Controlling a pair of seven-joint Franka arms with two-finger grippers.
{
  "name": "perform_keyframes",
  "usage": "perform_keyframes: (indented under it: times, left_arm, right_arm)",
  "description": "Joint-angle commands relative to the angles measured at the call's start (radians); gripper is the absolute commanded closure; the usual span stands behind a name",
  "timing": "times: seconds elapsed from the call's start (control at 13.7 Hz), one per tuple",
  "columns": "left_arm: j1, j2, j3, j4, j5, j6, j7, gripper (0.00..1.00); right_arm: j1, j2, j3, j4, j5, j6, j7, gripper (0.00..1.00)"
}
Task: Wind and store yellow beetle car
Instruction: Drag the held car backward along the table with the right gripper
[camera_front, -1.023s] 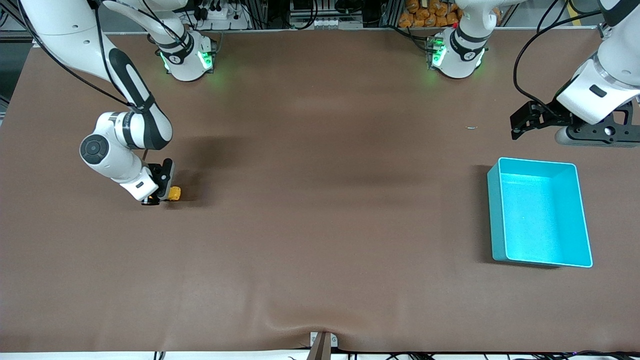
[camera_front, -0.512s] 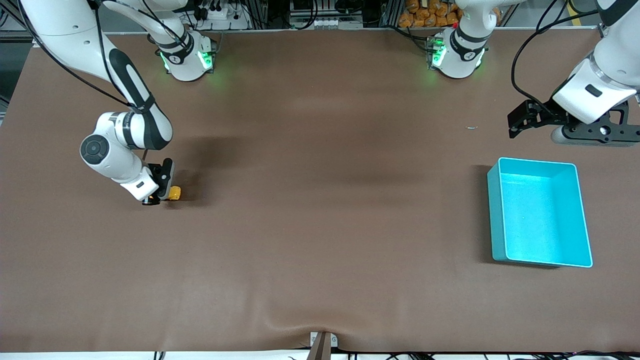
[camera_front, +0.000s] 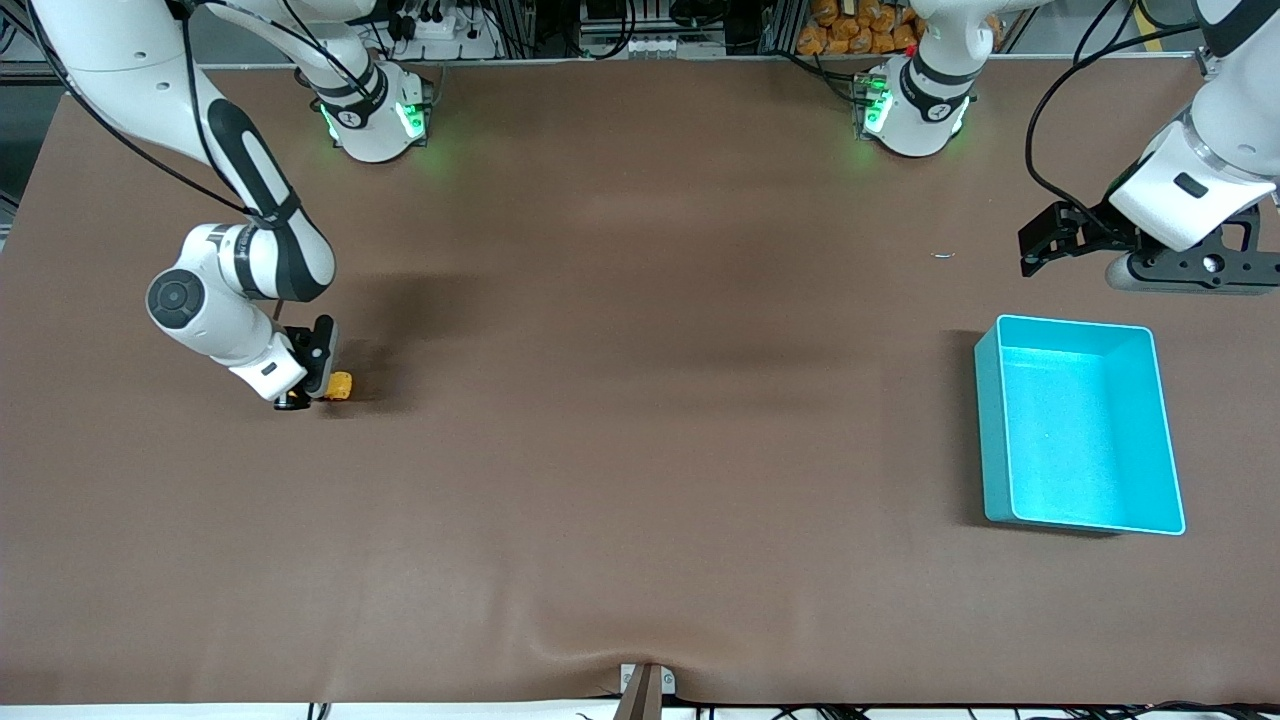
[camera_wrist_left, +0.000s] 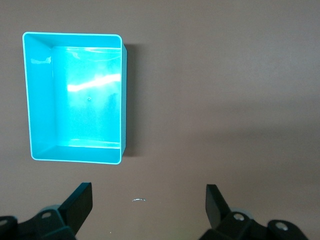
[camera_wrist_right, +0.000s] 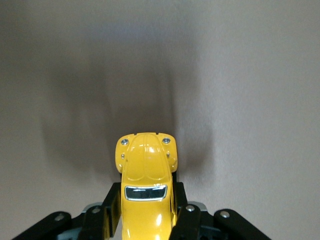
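Right claw (camera_front: 312, 388) is clamped on the yellow beetle car (camera_front: 340, 385), low on the worktop (camera_front: 640, 420) twd the right arm's end. Left claw (camera_front: 1040, 250) waits w/ fingers wide apart, holding nothing, near the teal bin (camera_front: 1080, 520).

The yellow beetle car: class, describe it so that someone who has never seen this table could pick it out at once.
Start at the brown table and go to the right arm's end, away from the teal bin. There the right pincer is shut on the yellow beetle car. It is the only yellow thing on the table: tiny, rounded, with a dark windscreen.
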Motion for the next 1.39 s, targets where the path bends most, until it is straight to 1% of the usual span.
perform_keyframes:
  times: [0.0,1.17,1.32]
  left_arm:
    - [0.006,-0.004,-0.009,0.003,0.012,-0.017,-0.007,0.0]
    - [0.006,-0.002,-0.009,0.004,0.014,-0.018,-0.005,0.0]
    - [0.007,-0.001,-0.009,0.003,0.014,-0.018,-0.005,0.0]
  right_arm:
    - [-0.035,0.032,0.006,0.01,-0.01,0.006,-0.039,0.56]
    - [-0.183,0.067,0.006,0.035,-0.01,0.006,-0.144,0.56]
    - [-0.207,0.068,0.006,0.039,-0.01,0.008,-0.18,0.56]
